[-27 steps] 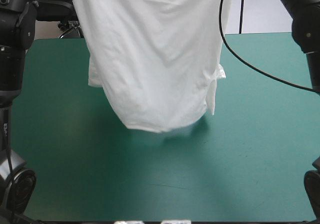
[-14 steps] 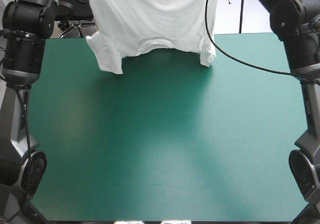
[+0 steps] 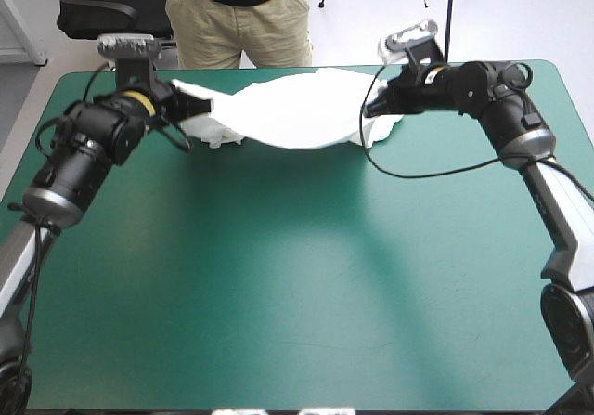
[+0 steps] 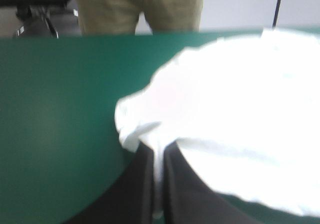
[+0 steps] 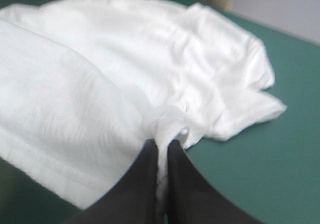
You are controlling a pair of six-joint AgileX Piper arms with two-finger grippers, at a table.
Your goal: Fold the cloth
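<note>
White T-shirt [image 3: 297, 109] sags along the desk's [image 3: 297, 276] far edge, 12 o'clock. L jaws at 10, R jaws at 1, each clamped tight on the fabric, cloth slung btwn.

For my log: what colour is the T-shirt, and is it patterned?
Plain white, no pattern; the T-shirt shows best in the right wrist view.

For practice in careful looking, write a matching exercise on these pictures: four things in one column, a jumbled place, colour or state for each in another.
1 T-shirt
2 left gripper
3 right gripper
4 table

A teal-green
B shut on the T-shirt's left end
C white, near the far edge
D shut on the T-shirt's right end

Pairs: 1C, 2B, 3D, 4A
</note>
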